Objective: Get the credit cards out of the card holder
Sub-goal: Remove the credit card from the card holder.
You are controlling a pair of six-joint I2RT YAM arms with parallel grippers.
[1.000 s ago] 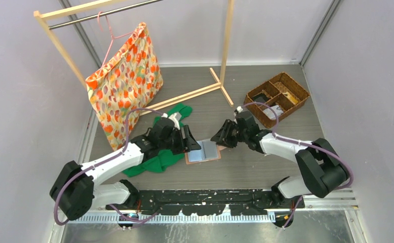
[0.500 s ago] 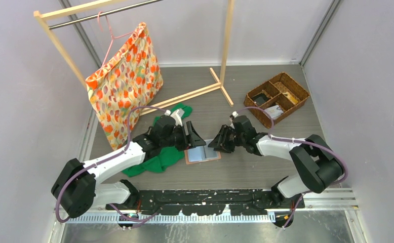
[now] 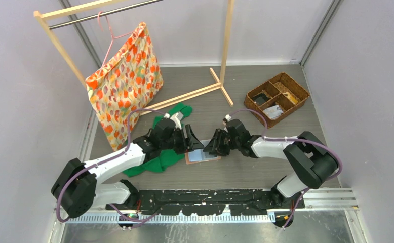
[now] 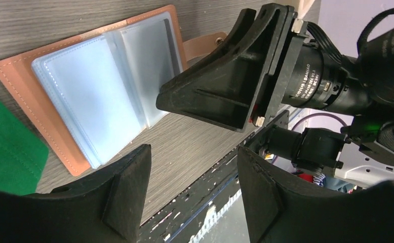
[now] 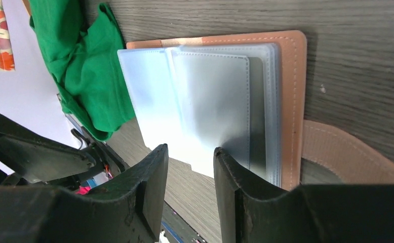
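The card holder (image 3: 203,156) lies open and flat on the table, its salmon-pink cover under pale blue-grey sleeves (image 4: 83,96). Its snap tab (image 5: 347,152) sticks out on the right side. No credit cards show in the sleeves (image 5: 205,96); they are hidden or out of view. My left gripper (image 3: 194,142) hangs open at the holder's left edge, with nothing between its fingers (image 4: 192,157). My right gripper (image 3: 216,144) is open over the holder's right edge, and its jaws (image 5: 191,154) stand above the near sleeve edge, gripping nothing.
A green cloth (image 3: 162,152) lies just left of the holder, under the left arm. A brown wicker basket (image 3: 277,97) stands at the back right. A wooden rack (image 3: 220,83) with a patterned bag (image 3: 124,83) fills the back left. A black rail (image 3: 205,197) runs along the near edge.
My right gripper has moved left, from beside the holder's right edge to over it. The left gripper has shifted slightly. Both stayed open.
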